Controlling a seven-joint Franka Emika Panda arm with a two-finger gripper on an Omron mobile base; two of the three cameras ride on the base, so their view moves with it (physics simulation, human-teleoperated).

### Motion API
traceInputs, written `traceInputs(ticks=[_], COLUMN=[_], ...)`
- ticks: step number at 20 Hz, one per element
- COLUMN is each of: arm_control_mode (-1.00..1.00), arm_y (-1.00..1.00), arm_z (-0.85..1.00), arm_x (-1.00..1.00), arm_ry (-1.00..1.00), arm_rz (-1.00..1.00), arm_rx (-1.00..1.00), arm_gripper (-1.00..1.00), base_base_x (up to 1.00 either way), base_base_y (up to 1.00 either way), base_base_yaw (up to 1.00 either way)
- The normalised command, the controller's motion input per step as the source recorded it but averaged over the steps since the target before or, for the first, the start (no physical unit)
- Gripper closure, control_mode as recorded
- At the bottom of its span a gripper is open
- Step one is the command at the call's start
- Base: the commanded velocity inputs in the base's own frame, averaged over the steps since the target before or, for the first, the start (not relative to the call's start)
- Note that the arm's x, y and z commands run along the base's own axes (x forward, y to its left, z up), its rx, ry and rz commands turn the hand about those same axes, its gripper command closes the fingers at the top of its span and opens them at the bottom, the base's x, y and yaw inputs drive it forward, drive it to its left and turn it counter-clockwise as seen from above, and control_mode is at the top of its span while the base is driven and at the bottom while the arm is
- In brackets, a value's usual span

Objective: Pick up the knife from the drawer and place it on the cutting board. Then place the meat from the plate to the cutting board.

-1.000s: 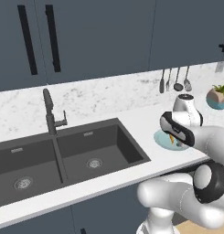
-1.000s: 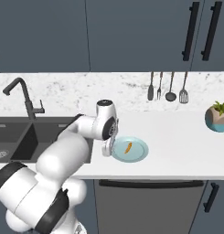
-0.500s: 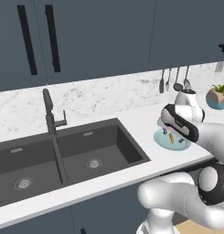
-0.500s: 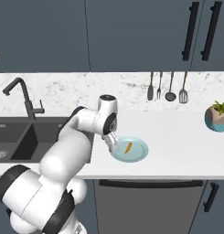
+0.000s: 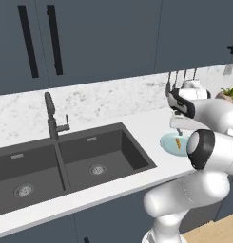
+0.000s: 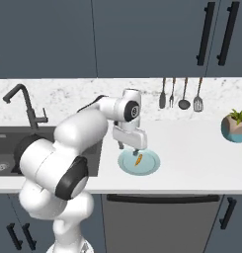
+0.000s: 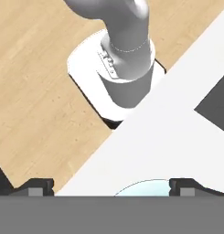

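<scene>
End effector point(image 6: 129, 146) wide, empty, just above plate point(image 6: 149, 166) on the counter point(image 6: 191, 158). Your meat point(image 6: 138, 159) looks small, light, likely slippery; pinch its narrow sides mid-length.

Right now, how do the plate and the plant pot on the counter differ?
The plate is flat and shallow, near the counter's front edge; the plant pot is a deep bowl, farther right and nearer the wall. The plate carries a small orange piece; the plant pot holds green leaves. The open gripper hangs just over the plate, not over the plant pot. Both are round and sit on the white counter.
</scene>
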Motion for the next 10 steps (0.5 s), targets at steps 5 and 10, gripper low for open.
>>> traceInputs(ticks=[5, 10], arm_control_mode=[-1.00, -1.00], arm_y=[-0.52, -0.02], arm_z=[-0.13, -0.05], arm_x=[0.03, 0.16], arm_ry=[-0.01, 0.01], arm_rz=[0.15, 0.09], arm_rx=[0.09, 0.01], arm_gripper=[-1.00, -1.00], base_base_x=[0.00, 0.00], base_base_y=[0.00, 0.00], base_base_yaw=[0.00, 0.00])
